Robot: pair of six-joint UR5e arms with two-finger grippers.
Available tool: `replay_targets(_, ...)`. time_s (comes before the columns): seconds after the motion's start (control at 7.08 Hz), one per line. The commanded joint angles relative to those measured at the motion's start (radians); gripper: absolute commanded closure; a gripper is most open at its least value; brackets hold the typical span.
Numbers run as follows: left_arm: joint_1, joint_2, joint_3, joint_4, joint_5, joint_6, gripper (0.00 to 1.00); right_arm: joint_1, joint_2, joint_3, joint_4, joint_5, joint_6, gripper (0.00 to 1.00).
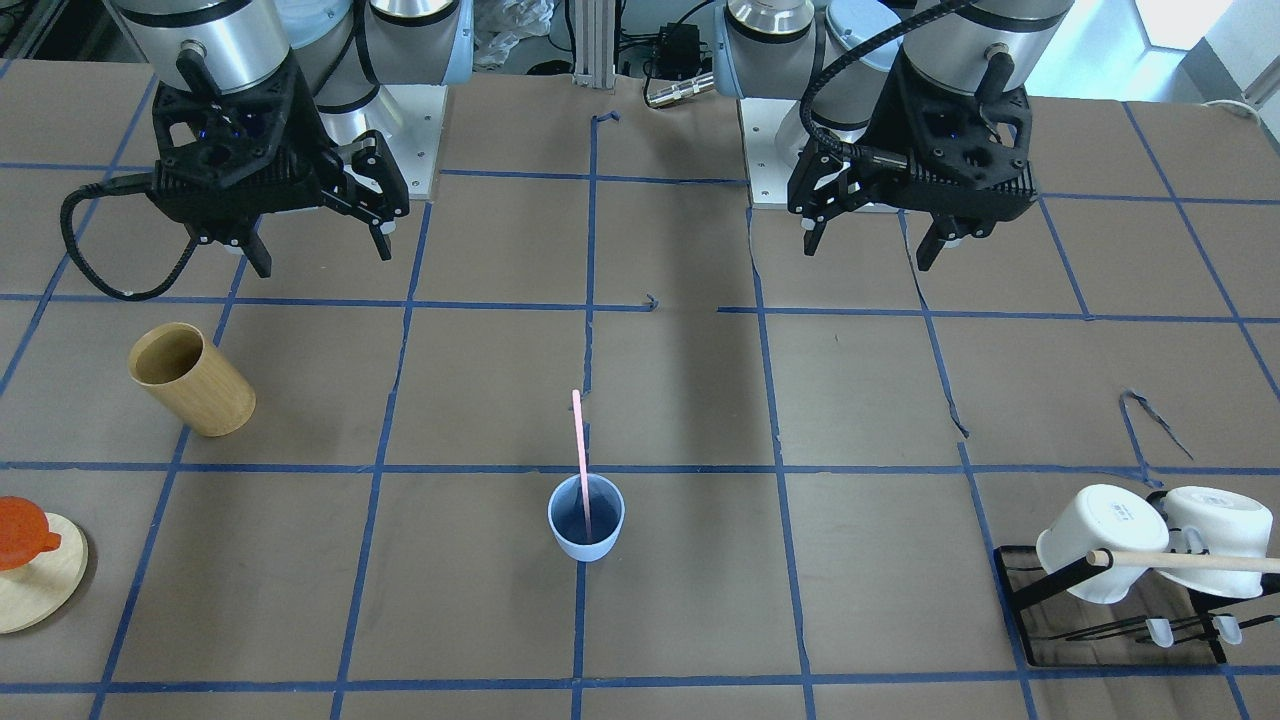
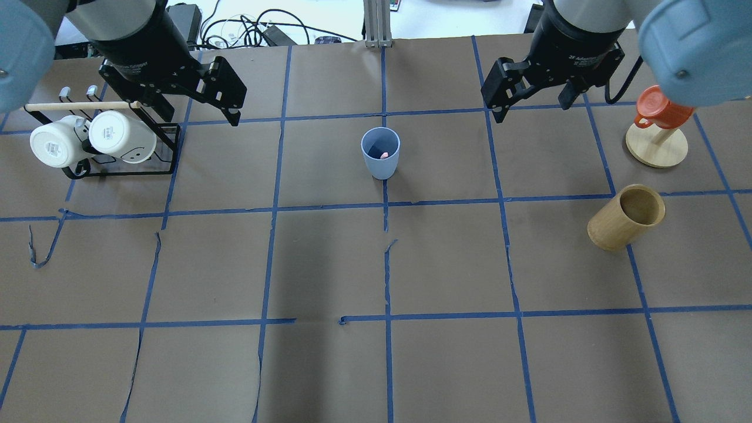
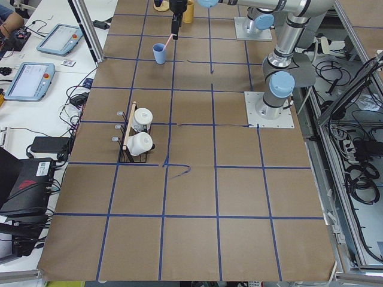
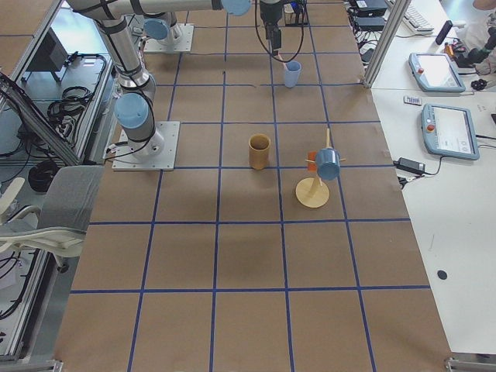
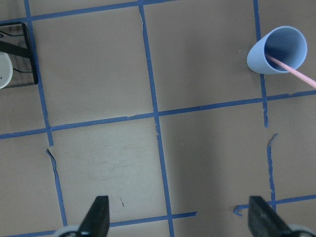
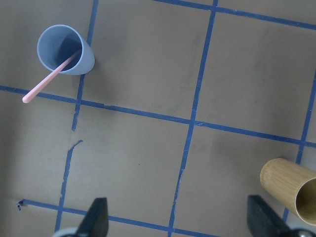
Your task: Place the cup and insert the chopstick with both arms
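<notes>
We are looking across the bench (image 1: 680,400) toward the robot, starting at the operators' edge.

Nearest us, at the corner on the robot's left, a black wire rack (image 1: 1030,580) is holding two white mugs (image 1: 1100,540) on a light-wood dowel (image 1: 1190,560). At the opposite corner an orange cup (image 1: 25,530) is sitting on a round wooden stand (image 1: 40,580).

Between them, near the middle line of the bench, the light-blue cup (image 1: 586,520) is standing upright on a strip of blue tape. The pink chopstick (image 1: 580,455) is resting inside it. Its lower end is lying in the cup's bottom, and its upper part is leaning over the rim toward the robot.

A little farther back, on the robot's right, a tan wooden cup (image 1: 190,378) is standing alone.

Both grippers are hanging above the bench, well apart from the cup and to either side of it. The left gripper (image 1: 868,250) is showing its jaws spread with nothing between them. The right gripper (image 1: 322,258) is likewise spread and carrying nothing. Neither one is touching the cup or the chopstick. In each wrist camera the cup is appearing in a far corner, ahead of the fingertips.
</notes>
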Motion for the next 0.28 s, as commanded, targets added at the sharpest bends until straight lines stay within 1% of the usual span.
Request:
replay_targets(0.0,0.000,0.001,0.000,-0.001,-0.002,-0.004,0.00,0.000,0.001,0.000,-0.004,-0.003,-0.003,0.00)
replay_targets(0.14,0.000,0.001,0.000,-0.001,0.000,-0.004,0.00,0.000,0.002,0.006,-0.007,-0.002,-0.004,0.00)
